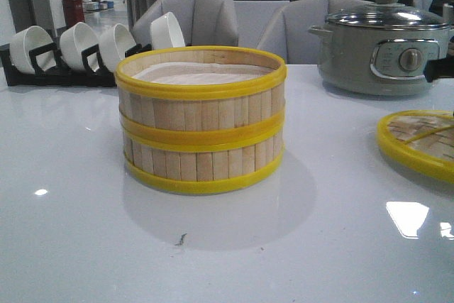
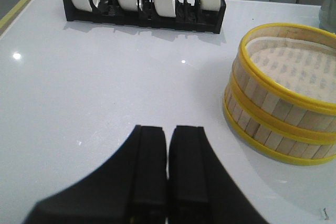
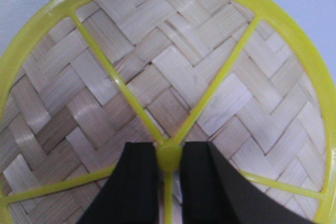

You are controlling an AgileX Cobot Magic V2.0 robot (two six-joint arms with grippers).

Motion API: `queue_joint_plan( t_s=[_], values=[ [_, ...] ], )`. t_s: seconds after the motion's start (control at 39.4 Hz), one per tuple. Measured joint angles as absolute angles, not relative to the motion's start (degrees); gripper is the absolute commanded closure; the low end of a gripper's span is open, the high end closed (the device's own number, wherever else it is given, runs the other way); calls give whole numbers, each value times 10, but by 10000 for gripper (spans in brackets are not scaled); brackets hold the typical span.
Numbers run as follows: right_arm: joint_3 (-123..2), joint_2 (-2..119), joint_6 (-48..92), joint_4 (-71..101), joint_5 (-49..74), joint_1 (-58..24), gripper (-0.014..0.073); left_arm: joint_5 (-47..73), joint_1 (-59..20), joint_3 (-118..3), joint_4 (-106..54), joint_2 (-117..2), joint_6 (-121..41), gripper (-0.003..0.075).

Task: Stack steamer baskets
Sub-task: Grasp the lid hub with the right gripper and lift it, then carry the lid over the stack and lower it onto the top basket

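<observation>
— Where are the steamer baskets [image 1: 201,120] right now?

— Mid-table, one sitting squarely on the other, yellow bands meeting, whitish liner showing in the top one. I judge the stacking itself done; what's left open is the top.

— And your hands?

— My left gripper [image 2: 167,156] hovers over bare table with its fingers pressed together, holding nothing. The stack lies to its right, near but apart. My right gripper [image 3: 169,161] is directly above the woven lid [image 3: 168,93], its two fingers either side of the yellow hub [image 3: 169,157] where the spokes meet. They look snug against it, and they are truly clamped.

— So which arm matters next?

— The right, I'd say. The lid is being lifted at the table's right edge, well apart from the stack, so the stack sits to my left of that hand. The lid is round, so no long axis to worry about.

— Anything in the way?

— The grey-green pot [image 1: 379,47] stands behind the lid, the bowl rack [image 1: 71,58] far back left. The path between looks open.
</observation>
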State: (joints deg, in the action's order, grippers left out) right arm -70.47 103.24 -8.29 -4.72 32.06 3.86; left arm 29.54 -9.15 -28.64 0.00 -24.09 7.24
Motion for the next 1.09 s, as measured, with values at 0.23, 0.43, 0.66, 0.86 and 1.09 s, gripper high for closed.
queue_joint_plan(
  t_s=[0.23, 0.43, 0.66, 0.86, 1.09],
  values=[
    [-792, 975, -83, -47, 380, -31, 558, 295, -91, -286, 0, -241, 72, 634],
    [-919, 969, -83, -47, 472, -118, 558, 295, -91, -286, 0, -241, 72, 634],
    [-1057, 1024, -83, -47, 548, -242, 558, 295, -91, -286, 0, -241, 72, 634],
    [-1177, 1123, -83, -45, 611, -322, 558, 295, -91, -286, 0, -241, 72, 634],
    [-1271, 1209, -83, -43, 668, -344, 558, 295, -91, -286, 0, -241, 72, 634]
  ],
)
